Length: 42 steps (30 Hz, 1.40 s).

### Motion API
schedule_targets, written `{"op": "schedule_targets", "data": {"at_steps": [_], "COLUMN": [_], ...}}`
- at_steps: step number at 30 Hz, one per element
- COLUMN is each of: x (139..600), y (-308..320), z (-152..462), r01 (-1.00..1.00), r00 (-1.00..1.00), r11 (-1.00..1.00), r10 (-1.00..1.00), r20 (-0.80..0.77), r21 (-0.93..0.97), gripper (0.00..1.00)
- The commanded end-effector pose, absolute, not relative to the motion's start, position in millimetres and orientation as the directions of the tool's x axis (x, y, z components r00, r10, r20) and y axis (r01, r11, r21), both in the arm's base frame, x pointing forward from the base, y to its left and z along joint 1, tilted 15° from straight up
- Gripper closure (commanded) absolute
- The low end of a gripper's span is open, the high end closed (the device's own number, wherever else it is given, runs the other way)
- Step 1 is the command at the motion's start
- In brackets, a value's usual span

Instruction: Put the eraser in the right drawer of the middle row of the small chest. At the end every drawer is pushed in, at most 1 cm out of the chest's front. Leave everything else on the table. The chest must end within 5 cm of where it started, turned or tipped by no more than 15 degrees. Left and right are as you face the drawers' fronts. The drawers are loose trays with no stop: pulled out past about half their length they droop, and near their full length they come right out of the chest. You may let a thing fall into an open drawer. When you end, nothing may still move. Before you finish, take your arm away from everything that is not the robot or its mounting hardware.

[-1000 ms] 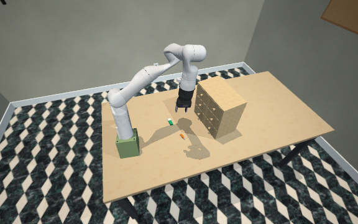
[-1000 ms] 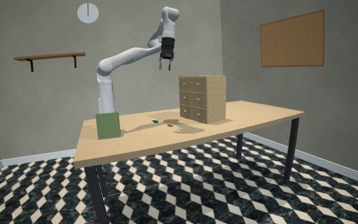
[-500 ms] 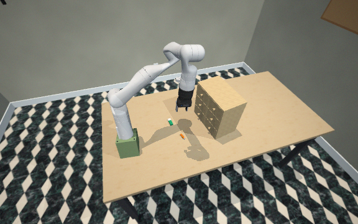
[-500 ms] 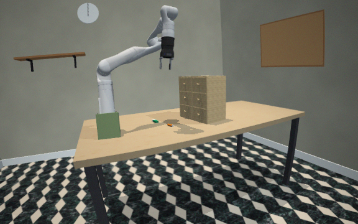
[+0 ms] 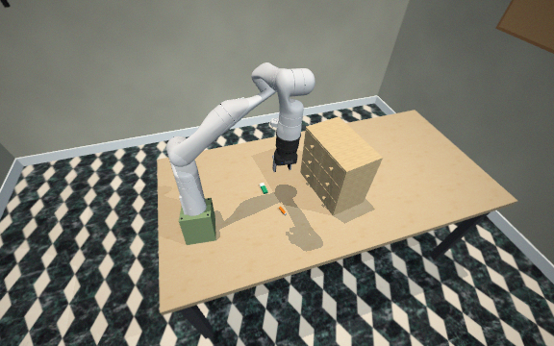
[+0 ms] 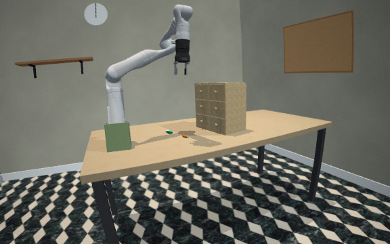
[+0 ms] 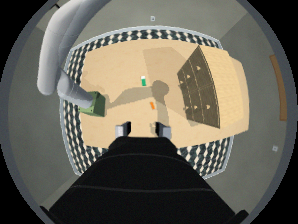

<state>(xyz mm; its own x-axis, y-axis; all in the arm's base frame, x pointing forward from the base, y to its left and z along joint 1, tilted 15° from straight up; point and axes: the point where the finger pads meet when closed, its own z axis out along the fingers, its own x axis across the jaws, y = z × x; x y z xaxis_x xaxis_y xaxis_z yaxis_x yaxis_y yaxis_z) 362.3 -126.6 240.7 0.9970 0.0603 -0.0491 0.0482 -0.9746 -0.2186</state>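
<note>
The eraser appears to be the small green block with a white end [image 5: 264, 188] [image 6: 169, 132] [image 7: 143, 81]; it lies on the table in front of the chest. The small wooden chest [image 5: 360, 185] [image 6: 235, 108] [image 7: 231, 95] stands upright, its drawer fronts facing the robot's base. Its right middle-row drawer [image 5: 329, 182] [image 6: 212, 110] [image 7: 196, 103] looks pushed in, as do the others. My gripper [image 5: 282, 168] [image 6: 181, 73] [image 7: 143, 126] is open and empty, pointing down, high above the table in front of the chest's fronts, higher than the chest's top.
A small orange piece with a greyish end [image 5: 282, 210] [image 6: 185, 136] [image 7: 152, 105] lies on the table [image 5: 239, 259] [image 6: 141, 163] near the green block, on the top view's side. The arm's green base block [image 5: 198, 228] [image 6: 118, 137] [image 7: 95, 105] stands at the opposite end from the chest.
</note>
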Motion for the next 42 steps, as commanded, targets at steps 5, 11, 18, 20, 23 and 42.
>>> {"op": "schedule_targets", "data": {"at_steps": [5,11,18,20,23,42], "x": [363.0,364.4,365.0,365.5,365.5,366.7], "y": [-127.4,-127.0,-126.9,-126.8,-126.8,-126.5], "z": [243.4,245.6,246.6,247.3,247.3,249.4], "r01": [0.059,0.080,0.088,0.095,0.095,0.112], "r00": [0.997,0.996,0.996,0.995,0.995,0.994], "r11": [-0.972,-0.968,-0.966,-0.965,-0.965,-0.960], "r10": [0.068,0.084,0.090,0.095,0.095,0.108], "r20": [-0.031,-0.007,0.003,0.010,0.010,0.031], "r21": [-0.227,-0.239,-0.243,-0.247,-0.247,-0.255], "gripper": [0.00,0.00,0.00,0.00,0.00,0.00]}}
